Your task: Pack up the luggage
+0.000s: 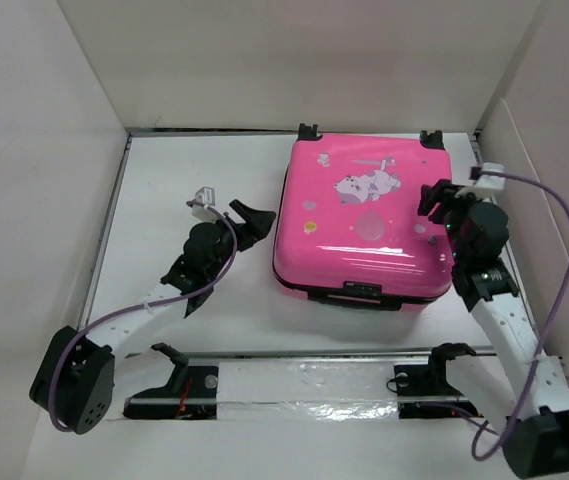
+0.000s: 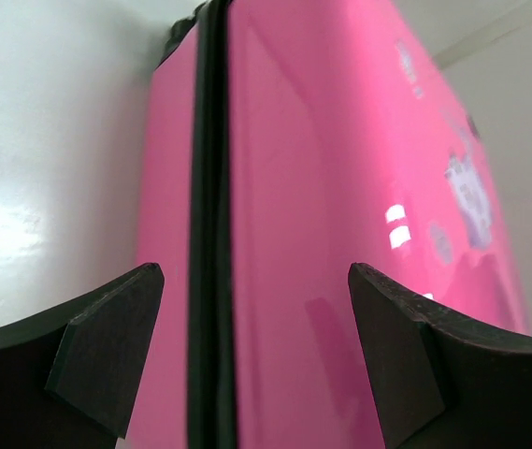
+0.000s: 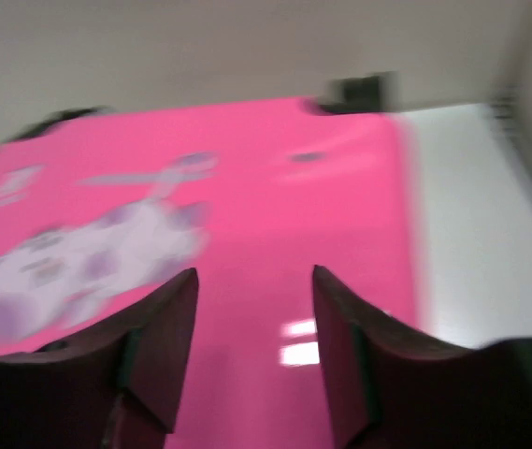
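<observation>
Just inside the near edge of the table [image 1: 164, 170], the two arms rise from their bases. Farther in, the left gripper [image 1: 252, 222] hangs beside the left flank of the luggage [image 1: 364, 215], jaws spread and empty, facing its black seam. Opposite, the right gripper [image 1: 432, 205] sits over the case's right edge, jaws parted on nothing. The pink case lies flat and shut, wheels [image 1: 309, 130] toward the back wall.

- left gripper [image 1: 259, 222]: jaws stand wide apart, one finger above the other; the left arm [image 1: 134, 315] trails low behind it, bent at the wrist.
- right gripper [image 1: 432, 203]: jaws partly spread; the right arm [image 1: 509, 330] stretches back behind its wrist.
</observation>
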You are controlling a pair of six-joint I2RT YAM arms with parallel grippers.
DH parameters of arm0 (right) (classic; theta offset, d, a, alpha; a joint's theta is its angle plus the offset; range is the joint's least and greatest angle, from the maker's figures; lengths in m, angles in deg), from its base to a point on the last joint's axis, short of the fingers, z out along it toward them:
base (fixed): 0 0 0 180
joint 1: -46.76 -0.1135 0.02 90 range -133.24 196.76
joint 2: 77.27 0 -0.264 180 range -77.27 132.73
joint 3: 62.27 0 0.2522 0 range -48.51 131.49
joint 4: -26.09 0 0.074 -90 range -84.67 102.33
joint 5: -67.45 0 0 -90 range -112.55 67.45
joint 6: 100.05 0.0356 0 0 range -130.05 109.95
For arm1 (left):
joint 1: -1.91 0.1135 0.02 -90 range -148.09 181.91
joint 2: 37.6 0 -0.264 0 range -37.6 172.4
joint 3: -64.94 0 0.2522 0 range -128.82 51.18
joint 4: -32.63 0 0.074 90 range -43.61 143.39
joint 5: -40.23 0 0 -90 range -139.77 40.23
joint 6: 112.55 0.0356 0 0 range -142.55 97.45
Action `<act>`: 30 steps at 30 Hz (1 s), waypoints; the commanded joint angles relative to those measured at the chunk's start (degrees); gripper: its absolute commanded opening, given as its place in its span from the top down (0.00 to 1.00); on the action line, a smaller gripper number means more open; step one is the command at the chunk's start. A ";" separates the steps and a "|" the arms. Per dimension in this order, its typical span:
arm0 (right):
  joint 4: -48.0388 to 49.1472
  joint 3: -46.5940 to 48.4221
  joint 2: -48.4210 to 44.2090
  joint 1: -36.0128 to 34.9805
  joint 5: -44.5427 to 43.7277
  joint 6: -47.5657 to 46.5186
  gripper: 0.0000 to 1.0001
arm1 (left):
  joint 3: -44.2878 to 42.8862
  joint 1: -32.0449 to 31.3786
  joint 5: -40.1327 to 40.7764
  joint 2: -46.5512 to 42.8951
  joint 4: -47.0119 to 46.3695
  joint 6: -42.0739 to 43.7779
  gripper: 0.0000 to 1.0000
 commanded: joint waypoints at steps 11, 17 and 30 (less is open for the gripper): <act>17.17 0.45 23.43 26.59 51.25 13.25 0.00 | 7.54 0.95 -8.88 -2.65 -6.50 2.02 0.21; 19.47 8.68 35.31 14.03 57.34 12.21 0.00 | 11.50 -0.98 -11.62 -3.87 -10.11 -0.88 0.23; 9.65 40.69 58.96 -0.14 59.54 8.08 0.00 | 14.75 -14.00 -5.11 -7.21 -12.94 -5.81 0.25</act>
